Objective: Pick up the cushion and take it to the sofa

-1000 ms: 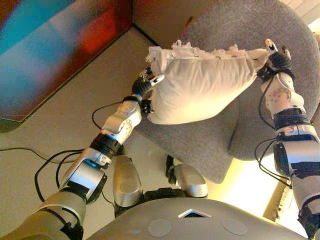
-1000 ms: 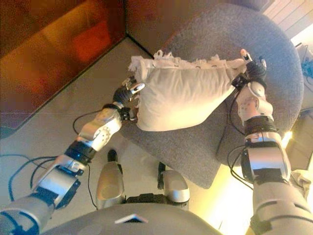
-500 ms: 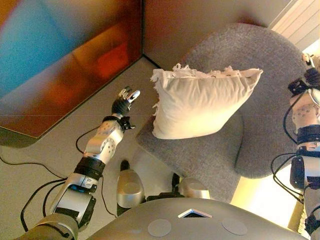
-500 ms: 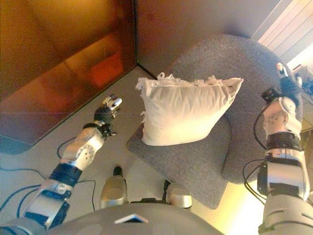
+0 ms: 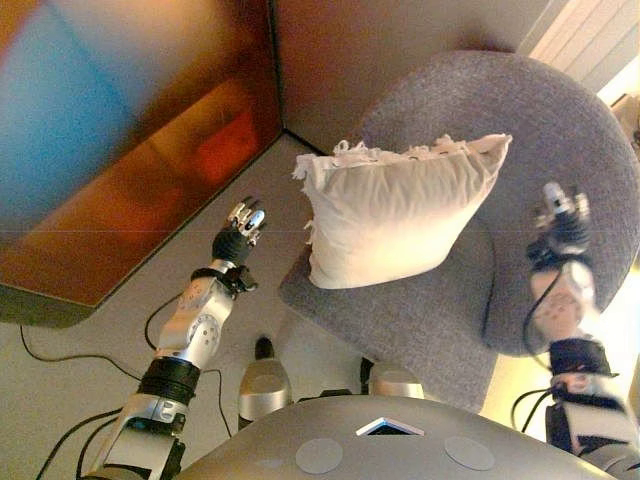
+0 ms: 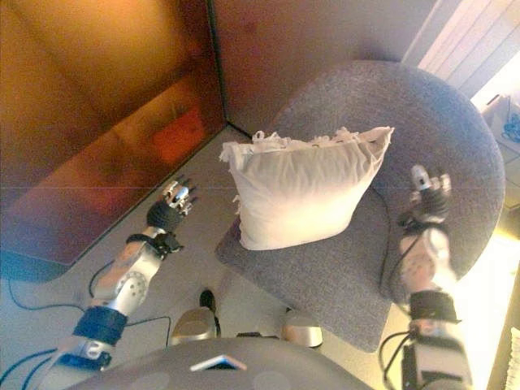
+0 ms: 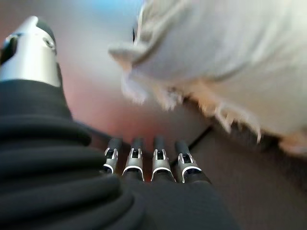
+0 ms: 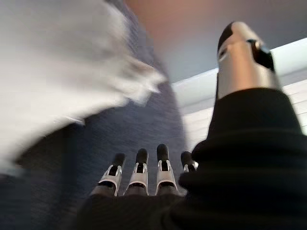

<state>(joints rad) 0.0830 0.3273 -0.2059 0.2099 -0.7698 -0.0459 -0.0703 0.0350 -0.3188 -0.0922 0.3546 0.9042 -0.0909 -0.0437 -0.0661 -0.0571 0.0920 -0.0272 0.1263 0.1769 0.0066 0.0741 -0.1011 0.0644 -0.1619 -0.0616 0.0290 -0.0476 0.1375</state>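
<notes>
A cream cushion (image 5: 395, 208) with a frayed fringe along its top edge stands upright on the seat of a round grey sofa chair (image 5: 560, 140), leaning against its back. It also shows in the left wrist view (image 7: 225, 52) and the right wrist view (image 8: 53, 72). My left hand (image 5: 236, 238) is open and empty, off to the cushion's left over the floor. My right hand (image 5: 561, 222) is open and empty, to the cushion's right above the chair's armrest. Neither hand touches the cushion.
A wall with a reddish-brown glossy panel (image 5: 130, 180) runs along the left and meets another wall (image 5: 400, 40) in a corner behind the chair. Beige floor (image 5: 90, 340) lies to the chair's left. A pale slatted surface (image 5: 590, 50) shows at the upper right.
Both hands let go of the cushion and drew apart from it; it now rests on the chair. The right hand has come lower and nearer. The camera has shifted.
</notes>
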